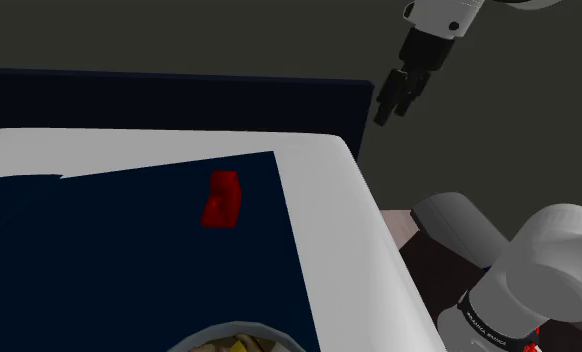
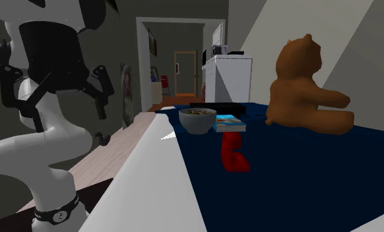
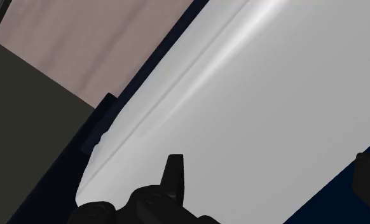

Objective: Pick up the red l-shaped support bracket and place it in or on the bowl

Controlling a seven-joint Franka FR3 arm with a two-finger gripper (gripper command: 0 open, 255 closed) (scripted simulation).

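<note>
The red L-shaped bracket [image 1: 222, 198] [image 2: 233, 153] stands on the dark blue bed cover [image 1: 129, 260], near its white edge. A grey bowl [image 2: 197, 120] with food in it sits further along the cover; its rim [image 1: 234, 328] peeks in at the shoulder view's bottom edge. My black gripper [image 1: 389, 108] [image 2: 55, 109] hangs open in the air beyond the bed's corner, up and to the right of the bracket in the shoulder view, well apart from it. In the wrist view the fingers [image 3: 174, 175] stand wide apart over the white bed edge [image 3: 253, 95], nothing between them.
A brown teddy bear [image 2: 306, 86] sits on the cover behind the bracket, and a book [image 2: 229, 122] lies beside the bowl. A dark headboard [image 1: 179, 100] runs behind the bed. Pale floor [image 2: 98, 158] lies between bed and arm. A doorway [image 2: 177, 66] opens behind.
</note>
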